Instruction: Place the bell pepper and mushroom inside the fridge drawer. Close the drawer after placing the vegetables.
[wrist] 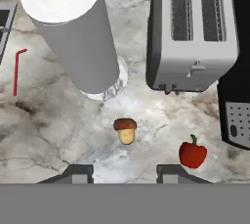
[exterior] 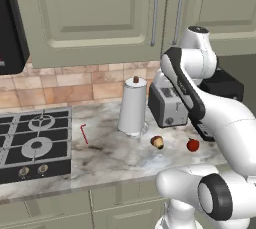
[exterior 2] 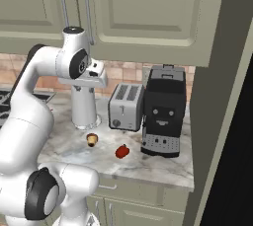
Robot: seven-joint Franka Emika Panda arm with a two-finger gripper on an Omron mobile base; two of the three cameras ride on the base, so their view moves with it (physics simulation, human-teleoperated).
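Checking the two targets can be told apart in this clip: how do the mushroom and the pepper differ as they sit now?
The mushroom has a brown cap on a pale stem; the pepper is glossy red with a small green stalk. The mushroom sits nearer the paper towel roll, the pepper nearer the black coffee machine. The mushroom looks slightly smaller than the pepper. Both lie loose on the marble counter before the toaster, untouched.
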